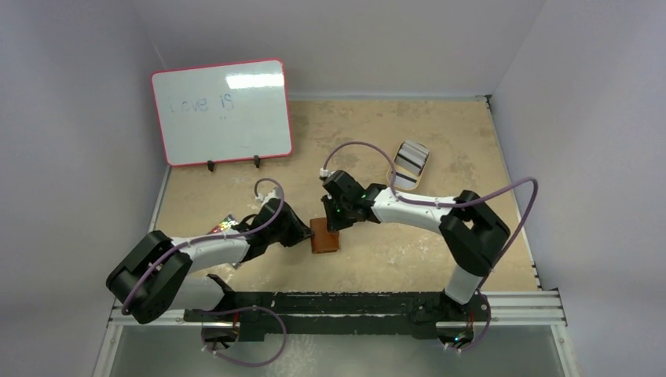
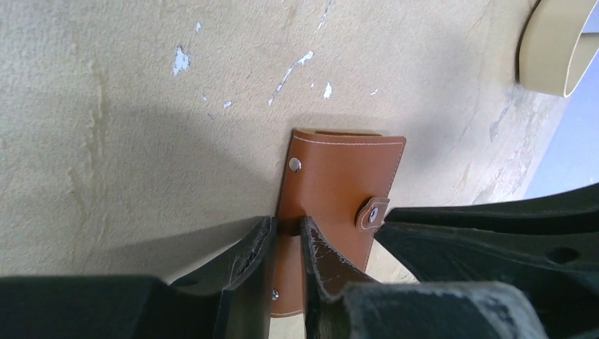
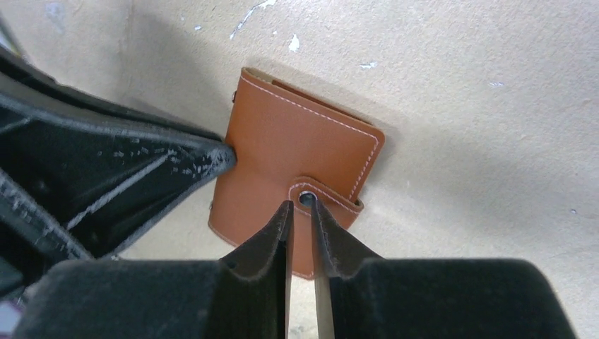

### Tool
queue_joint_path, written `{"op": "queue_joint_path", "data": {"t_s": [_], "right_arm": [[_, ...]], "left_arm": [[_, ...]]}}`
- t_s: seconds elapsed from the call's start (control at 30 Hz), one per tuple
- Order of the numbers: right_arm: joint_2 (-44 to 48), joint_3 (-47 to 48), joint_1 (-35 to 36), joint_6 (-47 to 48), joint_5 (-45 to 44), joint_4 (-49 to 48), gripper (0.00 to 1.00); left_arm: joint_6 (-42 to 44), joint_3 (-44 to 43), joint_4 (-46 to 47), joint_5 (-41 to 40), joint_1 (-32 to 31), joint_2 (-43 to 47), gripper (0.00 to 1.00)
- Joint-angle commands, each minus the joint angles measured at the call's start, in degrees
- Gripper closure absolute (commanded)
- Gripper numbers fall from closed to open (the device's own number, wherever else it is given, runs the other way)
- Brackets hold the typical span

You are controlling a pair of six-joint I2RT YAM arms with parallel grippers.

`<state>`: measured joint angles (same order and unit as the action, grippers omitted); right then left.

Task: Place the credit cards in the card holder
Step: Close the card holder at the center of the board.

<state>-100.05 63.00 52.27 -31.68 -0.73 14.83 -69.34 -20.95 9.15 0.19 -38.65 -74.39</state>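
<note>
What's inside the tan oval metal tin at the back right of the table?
The tan oval metal tin holds overlapping pale rectangular cards with dark stripes. How many there are, and whatever lies beneath them, is covered.

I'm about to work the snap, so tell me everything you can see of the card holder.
The card holder is a small brown wallet, leather by its look, with pale edge stitching and small metal rivets. It lies flat on the table, folded shut, its strap tab with a metal snap lying over the front. The left gripper appears to pinch one side edge; the right gripper has its fingertips either side of the snap. No cards show in it.
</note>
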Motion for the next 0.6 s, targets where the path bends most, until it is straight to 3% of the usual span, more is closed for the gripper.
{"op": "queue_joint_path", "data": {"t_s": [0.0, 0.57], "right_arm": [[7.1, -2.8, -4.1, 1.6, 8.5, -3.9, 0.83], [2.3, -4.5, -5.4, 1.9, 9.2, -9.3, 0.74]], "left_arm": [[1.4, -3.4, -2.9, -2.1, 0.3, 2.0, 0.82], [0.1, -4.0, 1.1, 0.9, 0.2, -1.4, 0.85]]}}
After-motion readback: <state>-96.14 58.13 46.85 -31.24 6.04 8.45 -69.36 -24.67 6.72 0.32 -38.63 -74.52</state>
